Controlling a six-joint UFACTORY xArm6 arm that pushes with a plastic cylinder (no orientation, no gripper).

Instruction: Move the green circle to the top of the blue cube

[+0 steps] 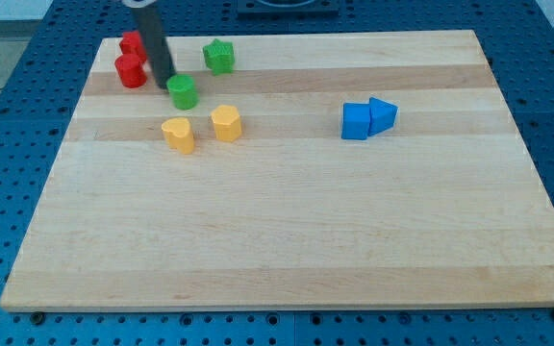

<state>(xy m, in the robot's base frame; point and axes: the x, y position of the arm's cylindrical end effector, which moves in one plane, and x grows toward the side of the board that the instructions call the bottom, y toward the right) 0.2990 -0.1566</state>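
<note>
The green circle (183, 92) sits on the wooden board (287, 221) at the view's upper left. My tip (164, 81) rests just left of it, touching or nearly touching its upper left side. The blue cube (356, 122) stands at the view's right of centre, far to the right of the green circle, with a blue triangular block (383, 114) touching its right side.
A green star-like block (219, 56) lies above and right of the green circle. Two red blocks (131, 69) (133, 43) sit left of my rod. A yellow heart-like block (178, 135) and a yellow hexagonal block (226, 123) lie below the green circle.
</note>
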